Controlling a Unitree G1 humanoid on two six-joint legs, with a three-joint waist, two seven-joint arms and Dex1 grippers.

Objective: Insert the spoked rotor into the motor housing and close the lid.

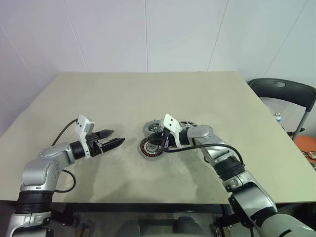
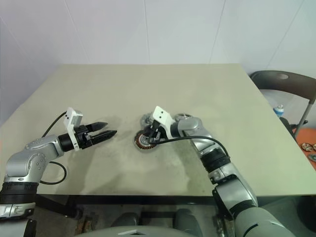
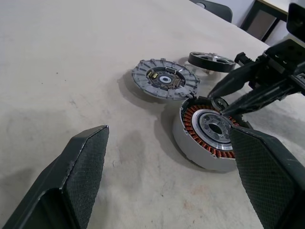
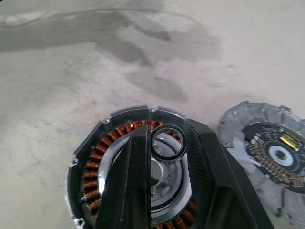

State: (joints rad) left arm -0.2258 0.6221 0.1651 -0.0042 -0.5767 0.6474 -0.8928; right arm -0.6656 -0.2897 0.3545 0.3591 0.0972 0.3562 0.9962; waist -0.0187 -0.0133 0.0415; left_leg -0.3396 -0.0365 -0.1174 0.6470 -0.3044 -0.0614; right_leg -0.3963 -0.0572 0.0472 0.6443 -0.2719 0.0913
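Shiny copper wire and silver metal in motor housing (image 3: 209,131). Dull grey metal lid (image 3: 164,78). Matt, smudgy table (image 1: 148,98). Bumpy black finger pads (image 3: 86,162).

The beige desk (image 1: 148,94) stands against pale wall panels (image 1: 148,34). At about three o'clock, just off its edge, a dark chair (image 1: 284,91) stands, with a small bottle (image 1: 278,117) beside it
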